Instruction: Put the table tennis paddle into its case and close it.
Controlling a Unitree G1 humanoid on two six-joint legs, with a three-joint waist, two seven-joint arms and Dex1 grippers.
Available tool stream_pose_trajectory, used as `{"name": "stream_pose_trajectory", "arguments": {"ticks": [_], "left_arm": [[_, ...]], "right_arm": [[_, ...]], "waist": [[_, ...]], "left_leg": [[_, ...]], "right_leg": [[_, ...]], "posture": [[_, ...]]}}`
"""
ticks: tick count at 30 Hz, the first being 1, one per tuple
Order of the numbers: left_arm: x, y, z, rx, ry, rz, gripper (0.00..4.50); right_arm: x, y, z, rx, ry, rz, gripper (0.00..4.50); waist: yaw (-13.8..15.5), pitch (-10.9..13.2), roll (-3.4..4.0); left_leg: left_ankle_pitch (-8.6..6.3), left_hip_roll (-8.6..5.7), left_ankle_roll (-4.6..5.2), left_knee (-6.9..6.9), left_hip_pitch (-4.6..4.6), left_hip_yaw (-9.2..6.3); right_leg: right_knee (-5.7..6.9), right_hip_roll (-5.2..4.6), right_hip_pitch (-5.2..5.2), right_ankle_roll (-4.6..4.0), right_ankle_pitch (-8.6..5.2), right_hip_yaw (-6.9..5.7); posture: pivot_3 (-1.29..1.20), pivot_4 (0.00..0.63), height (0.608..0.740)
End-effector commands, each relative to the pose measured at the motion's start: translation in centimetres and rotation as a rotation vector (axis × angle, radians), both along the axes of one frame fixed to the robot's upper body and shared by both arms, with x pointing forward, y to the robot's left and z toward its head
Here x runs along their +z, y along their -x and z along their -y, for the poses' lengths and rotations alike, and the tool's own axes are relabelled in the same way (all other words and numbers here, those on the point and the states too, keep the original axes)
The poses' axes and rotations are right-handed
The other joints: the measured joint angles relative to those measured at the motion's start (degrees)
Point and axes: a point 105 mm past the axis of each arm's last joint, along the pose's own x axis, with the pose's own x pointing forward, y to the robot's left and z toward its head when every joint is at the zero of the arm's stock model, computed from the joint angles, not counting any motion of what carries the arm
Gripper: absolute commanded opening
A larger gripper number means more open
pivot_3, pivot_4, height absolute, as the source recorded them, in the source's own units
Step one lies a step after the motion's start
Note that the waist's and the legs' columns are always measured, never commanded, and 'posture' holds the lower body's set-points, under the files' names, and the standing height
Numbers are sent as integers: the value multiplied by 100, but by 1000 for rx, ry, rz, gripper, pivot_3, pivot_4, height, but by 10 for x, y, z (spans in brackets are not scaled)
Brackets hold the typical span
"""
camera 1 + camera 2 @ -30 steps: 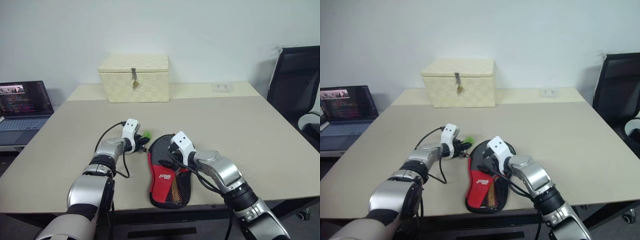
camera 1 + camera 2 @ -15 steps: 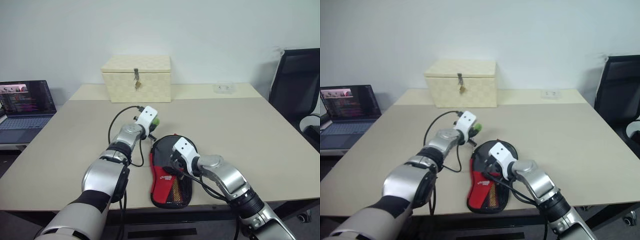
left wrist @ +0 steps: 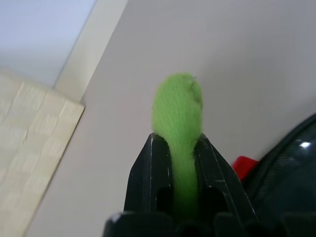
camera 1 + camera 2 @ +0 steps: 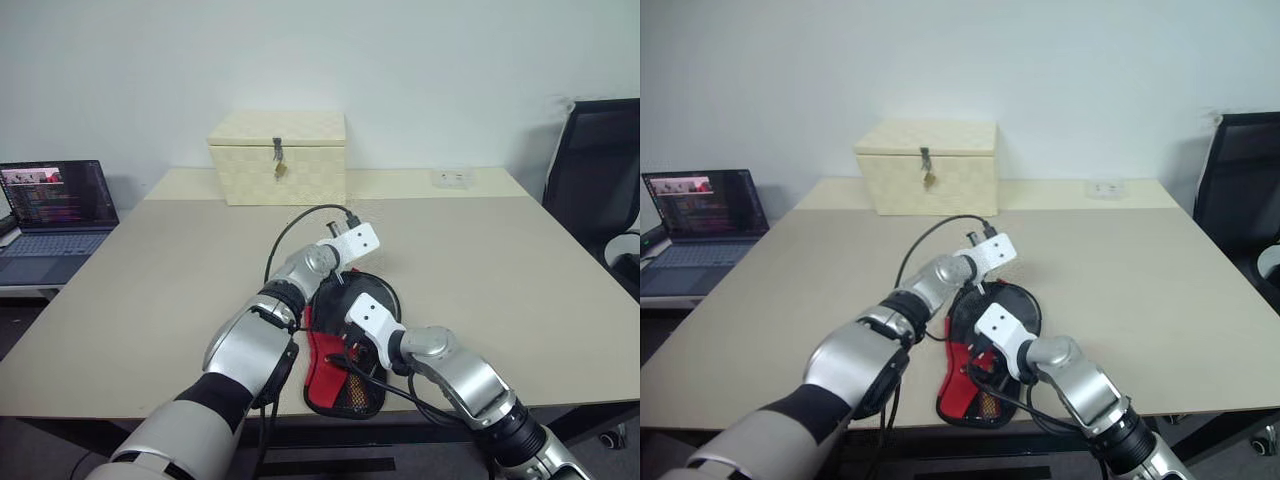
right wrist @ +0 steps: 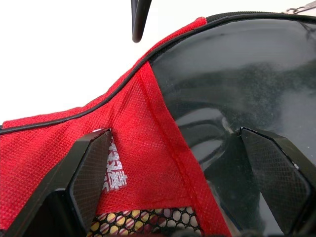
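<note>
The case [image 4: 335, 372] lies flat near the table's front edge, with its red mesh-pocket end toward me and its black rounded end [image 4: 1012, 300] away. The table tennis paddle is hidden. My left gripper [image 3: 176, 143] is shut on a green fuzzy tab [image 3: 177, 106] and hovers over the case's far end, with the black edge of the case [image 3: 286, 163] beside it. My right gripper [image 5: 175, 143] stands open low over the case [image 5: 148, 113]. One of its fingers is over the red fabric and the other over the glossy black part, with nothing held between them.
A cream woven box [image 4: 278, 157] with a metal latch stands at the back of the table [image 4: 500, 260]. An open laptop [image 4: 55, 205] sits on a side surface to the left. A black chair [image 4: 595, 170] is at the right, and a small white socket block [image 4: 447, 177] lies near the far edge.
My left gripper has swung right and up with the green tab, from left of the case to above its far end, rolling as it went. My right gripper has drawn back slightly toward me.
</note>
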Motion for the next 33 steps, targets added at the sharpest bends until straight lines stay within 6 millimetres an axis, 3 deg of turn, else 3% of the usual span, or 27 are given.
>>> {"name": "stream_pose_trajectory", "arguments": {"ticks": [1,8,12,19,24,29,33], "left_arm": [[35,3,27,-94,-18,130,111],[38,7,41,-143,-119,233,111],[42,19,68,-256,-194,325,111],[55,31,93,-345,-251,451,111],[52,27,85,-324,-281,447,111],[47,22,75,-270,-141,331,111],[29,13,47,-191,-42,175,110]], "right_arm": [[-49,18,9,-17,112,-182,4500],[-49,24,5,-8,108,-187,4500],[-51,28,4,-2,108,-192,4500],[-50,28,0,5,102,-192,4500],[-50,28,-1,3,99,-192,4500],[-37,23,-6,-3,36,-190,4500],[-18,19,-11,0,-39,-186,4500]], "waist": [[13,0,0],[52,-1,-1],[63,-1,-1],[67,-2,-2],[67,-2,-2],[64,-2,-2],[63,-2,-2]], "left_leg": [[0,-1,0,0,0,-1],[0,-6,0,0,0,-3],[0,-10,0,0,-1,-3],[0,-16,0,0,0,-4],[0,-16,0,0,0,-5],[0,-16,0,0,0,-5],[0,-15,0,0,0,-5]], "right_leg": [[0,-1,1,1,0,0],[0,-4,2,4,-1,-1],[0,-7,2,7,-3,-1],[0,-13,4,10,-4,-1],[0,-13,4,10,-4,-2],[1,-13,4,10,-4,-2],[1,-13,4,10,-4,-3]], "posture": [[0,150,740],[0,150,740],[0,150,740],[0,150,740],[0,150,740],[0,150,740],[0,150,740]]}}
